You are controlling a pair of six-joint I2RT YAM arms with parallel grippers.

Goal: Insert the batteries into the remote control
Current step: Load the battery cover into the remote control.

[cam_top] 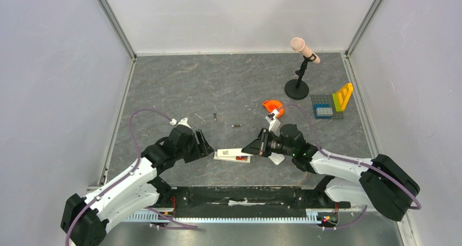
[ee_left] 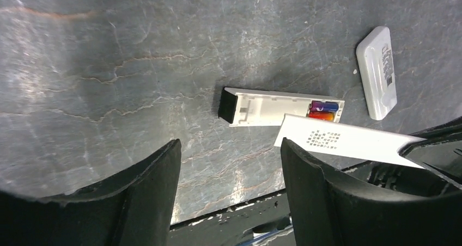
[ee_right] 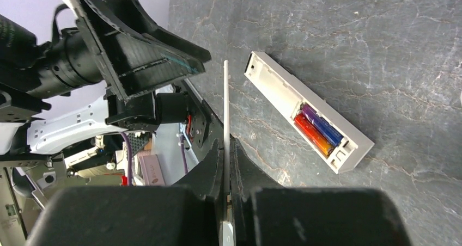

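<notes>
Between the arms, near the front edge, the remote (ee_right: 305,107) lies recess-up with two batteries (ee_right: 317,129) inside (one purple, one orange). Left gripper (ee_left: 229,149) jaws stand apart, empty; right gripper (cam_top: 248,148) pinches a thin white cover (ee_right: 225,107).

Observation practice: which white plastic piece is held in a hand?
The thin flat cover, pinched in the right hand; the remote control and the shorter block lie free on the table.

Batteries (cam_top: 239,158) — tiny blur overhead.
</notes>
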